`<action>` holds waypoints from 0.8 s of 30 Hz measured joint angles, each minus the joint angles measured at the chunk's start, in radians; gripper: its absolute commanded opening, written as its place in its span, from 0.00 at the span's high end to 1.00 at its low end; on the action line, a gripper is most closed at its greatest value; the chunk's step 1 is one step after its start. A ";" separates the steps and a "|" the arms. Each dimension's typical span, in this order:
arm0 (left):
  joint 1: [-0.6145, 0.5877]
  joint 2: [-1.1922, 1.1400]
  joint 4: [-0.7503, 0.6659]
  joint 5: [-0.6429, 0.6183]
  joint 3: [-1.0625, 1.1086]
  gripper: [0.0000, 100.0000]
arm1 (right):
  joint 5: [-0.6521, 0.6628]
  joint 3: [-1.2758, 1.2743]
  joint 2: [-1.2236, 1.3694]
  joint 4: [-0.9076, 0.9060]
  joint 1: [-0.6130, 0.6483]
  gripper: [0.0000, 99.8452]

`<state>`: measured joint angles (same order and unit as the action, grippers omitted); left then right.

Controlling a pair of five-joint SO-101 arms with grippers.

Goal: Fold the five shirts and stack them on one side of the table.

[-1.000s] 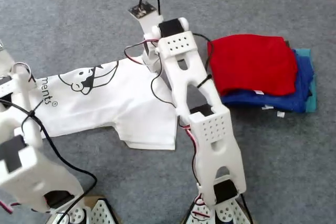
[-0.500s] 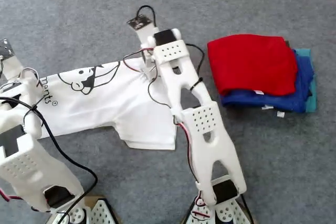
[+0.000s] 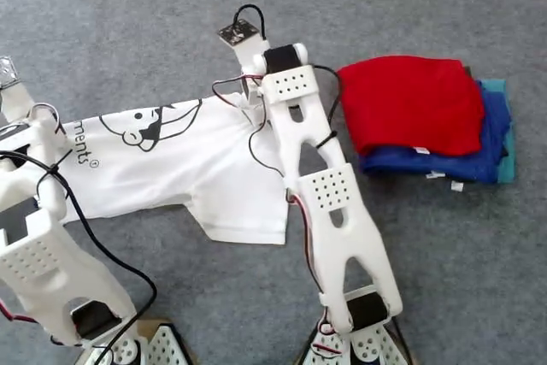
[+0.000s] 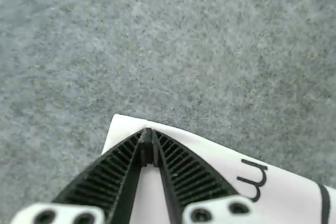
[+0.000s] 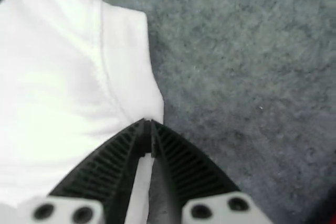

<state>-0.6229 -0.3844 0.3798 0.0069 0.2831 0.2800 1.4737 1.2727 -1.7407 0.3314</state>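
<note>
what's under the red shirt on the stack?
A folded blue shirt sticks out along its near and right edges, with a teal layer showing beneath that at the right. The red shirt covers the rest, except for a bit of a dark layer at its far right corner.

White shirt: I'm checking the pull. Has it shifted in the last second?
Yes, slightly: on the white shirt, the print has crept toward the red shirt.
</note>
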 measured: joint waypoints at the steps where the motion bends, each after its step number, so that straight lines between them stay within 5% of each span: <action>1: -0.005 0.000 0.000 -0.020 0.000 0.97 | 0.000 0.035 0.000 -0.009 0.008 0.99; 13: -0.106 0.141 0.060 -0.095 0.035 0.97 | 0.002 0.069 -0.229 -0.017 0.084 0.99; 18: -0.038 0.247 -0.003 -0.095 0.173 0.97 | 0.020 -0.216 -0.497 -0.018 0.167 0.99; 24: -0.046 0.301 -0.078 -0.112 0.236 0.97 | 0.201 -0.824 -0.847 -0.017 0.252 0.99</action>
<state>-0.6690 -0.0836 0.3015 -0.1051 0.5194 0.4810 0.6498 0.4258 -1.7576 0.5831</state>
